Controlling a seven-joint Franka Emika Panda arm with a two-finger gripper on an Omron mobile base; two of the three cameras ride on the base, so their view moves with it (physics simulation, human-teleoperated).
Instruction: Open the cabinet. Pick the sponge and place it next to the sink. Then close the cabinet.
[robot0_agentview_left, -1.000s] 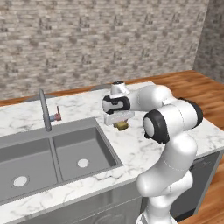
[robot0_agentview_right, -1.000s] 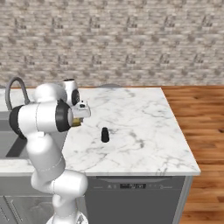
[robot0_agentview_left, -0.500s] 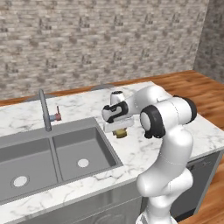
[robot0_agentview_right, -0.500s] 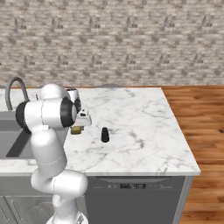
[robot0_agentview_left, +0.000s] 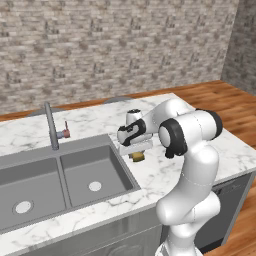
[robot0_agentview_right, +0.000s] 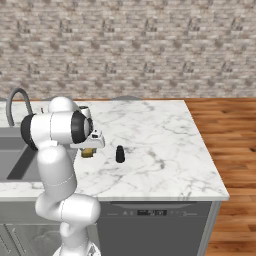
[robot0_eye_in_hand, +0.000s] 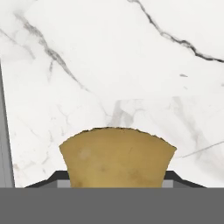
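Rough grey-brown brick (robot0_agentview_left: 125, 45) runs along the back of the room, and warm wooden floor (robot0_agentview_right: 230, 130) shows off to the right of the white marble worktop (robot0_agentview_right: 160, 145). Set into the worktop's left part is a grey double sink (robot0_agentview_left: 55, 182), with a curved grey tap (robot0_agentview_left: 50, 125) standing at its back edge and a small reddish lever beside the tap.

Over the strip of marble just right of the sink's right rim, the white arm bends down and holds its gripper (robot0_agentview_left: 137, 156) low above the stone. Clamped between the gripper's jaws is the sponge (robot0_agentview_left: 137, 157), a small mustard-yellow block; in the right base view the sponge (robot0_agentview_right: 88, 152) hangs under the hand, very near the marble, though I cannot tell whether it touches. From the hand view the sponge (robot0_eye_in_hand: 117, 157) sits between the two dark finger tips, its rounded upper edge against veined white marble, and the grey sink rim runs along the left border.

A small dark bottle-like thing (robot0_agentview_right: 120, 154) stands upright on the worktop, near the sponge on the side away from the sink, apart from it. Below the worktop's front edge there is a dark appliance front (robot0_agentview_right: 150, 227).
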